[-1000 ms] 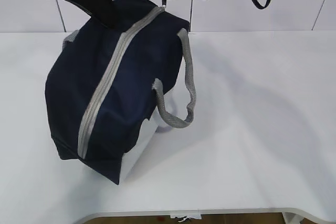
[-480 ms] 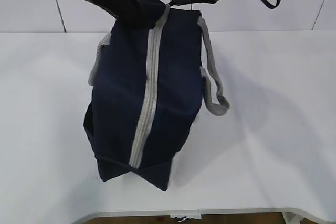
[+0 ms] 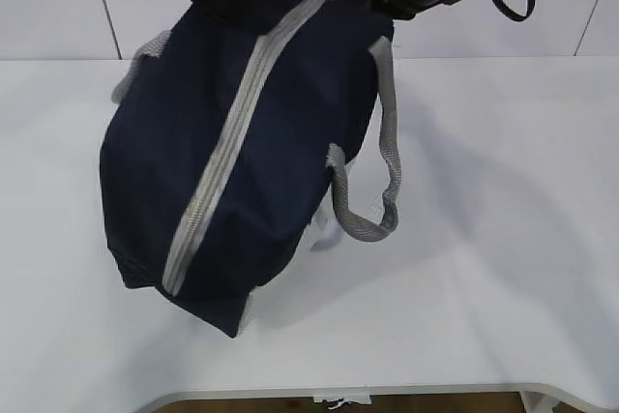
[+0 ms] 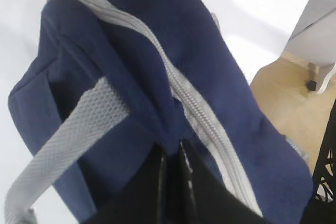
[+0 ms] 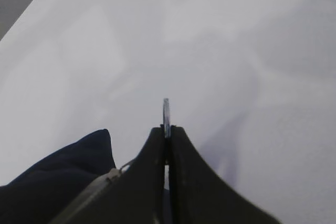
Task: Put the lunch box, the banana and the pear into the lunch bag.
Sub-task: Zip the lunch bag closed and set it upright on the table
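Here the lunch bag [image 3: 242,142] hangs tilted over the white worktop [image 3: 503,239], its navy body slanting from the upper middle of the exterior view down toward seven o'clock, where its lower end sits at or just above the surface; contact cannot be told. The grey zipper [image 3: 232,132] is closed and runs along the whole upper face from one o'clock to seven o'clock. One grey handle [image 3: 382,171] droops in a loop on the bag's three o'clock side; a second grey strap [image 4: 68,140] shows in the left wrist view.

The left hand [image 4: 170,156] is pressed together on a fold of navy fabric beside the zipper, at the bag's raised end near twelve o'clock. The right hand [image 5: 166,129] is at one o'clock, its fingers pressed together on the thin metal ring pull [image 5: 166,109], which stands edge-on between the tips, the bag's corner just below at seven o'clock.
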